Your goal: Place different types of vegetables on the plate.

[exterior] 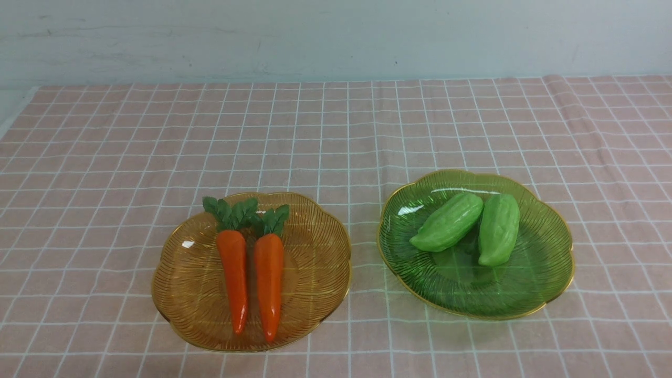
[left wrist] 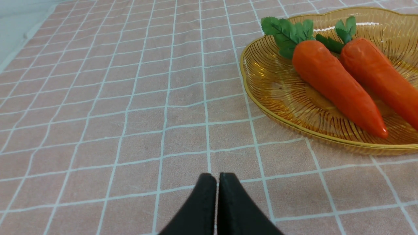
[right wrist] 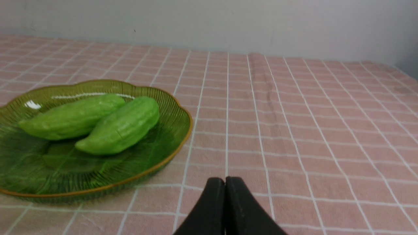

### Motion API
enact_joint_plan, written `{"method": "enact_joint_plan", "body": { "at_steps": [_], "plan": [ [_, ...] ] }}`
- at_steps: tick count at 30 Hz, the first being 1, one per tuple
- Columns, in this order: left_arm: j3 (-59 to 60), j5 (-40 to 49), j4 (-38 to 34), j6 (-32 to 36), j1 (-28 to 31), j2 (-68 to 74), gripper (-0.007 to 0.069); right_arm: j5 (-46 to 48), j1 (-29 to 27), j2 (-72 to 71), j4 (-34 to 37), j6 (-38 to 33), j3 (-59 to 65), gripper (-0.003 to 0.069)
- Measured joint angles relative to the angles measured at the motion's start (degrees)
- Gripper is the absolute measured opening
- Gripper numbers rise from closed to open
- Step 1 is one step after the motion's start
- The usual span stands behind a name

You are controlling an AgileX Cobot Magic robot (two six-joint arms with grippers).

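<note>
Pink checked cloth, pale wall behind. Carrots on amber plate, seven o'clock from cloth centre; gourds on green plate, four o'clock. My left claw and right claw: both clenched, empty.
</note>
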Motion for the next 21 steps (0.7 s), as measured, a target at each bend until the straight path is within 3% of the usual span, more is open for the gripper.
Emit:
{"method": "enact_joint_plan", "body": {
  "at_steps": [21],
  "plan": [
    [0.0, 0.0, 0.0, 0.0, 0.0, 0.0, -0.0004, 0.1, -0.3, 0.0, 0.2, 1.2, 0.0, -0.0015]
  ]
}}
